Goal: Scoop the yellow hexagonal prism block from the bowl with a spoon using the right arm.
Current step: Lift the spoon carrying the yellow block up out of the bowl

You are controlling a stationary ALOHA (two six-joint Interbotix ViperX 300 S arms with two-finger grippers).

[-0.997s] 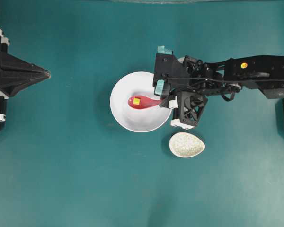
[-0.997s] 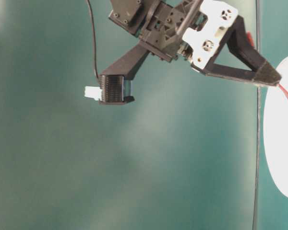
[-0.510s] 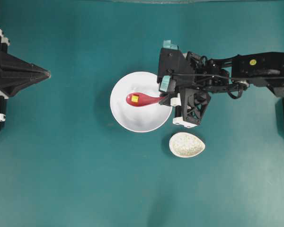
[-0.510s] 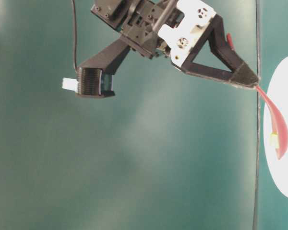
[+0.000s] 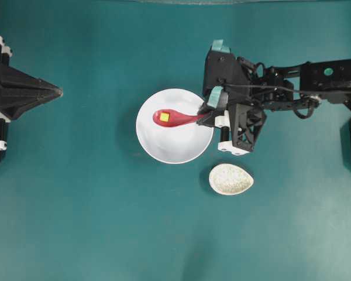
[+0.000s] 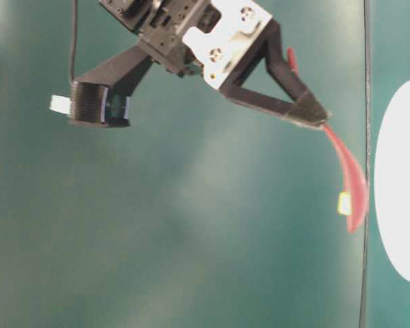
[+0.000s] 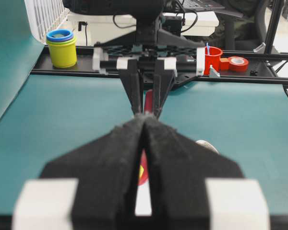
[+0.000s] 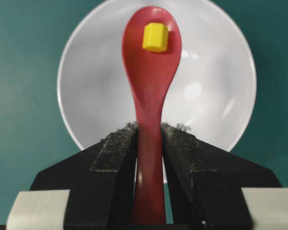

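The pinkish-red spoon [image 8: 151, 72] is held by its handle in my right gripper [image 8: 149, 129], which is shut on it. The yellow hexagonal prism block [image 8: 155, 37] lies in the spoon's scoop. The spoon [image 6: 352, 184] hangs clear of the white bowl [image 6: 400, 191], with the block [image 6: 344, 203] riding on it. From overhead the scoop and block [image 5: 164, 117] sit over the bowl's [image 5: 175, 146] upper left part, and the right gripper [image 5: 207, 114] is at the bowl's right rim. My left gripper [image 5: 59, 91] stays shut at the far left.
A small speckled egg-shaped dish [image 5: 230, 179] lies just below right of the bowl, under the right arm's wrist. Beyond the table's far edge stand stacked yellow and blue cups [image 7: 61, 48], a red cup [image 7: 213, 60] and a red tape roll [image 7: 238, 62].
My right gripper has lifted the spoon out of the bowl with the yellow block in its scoop, and the wrist has risen slightly. The left arm has not moved.
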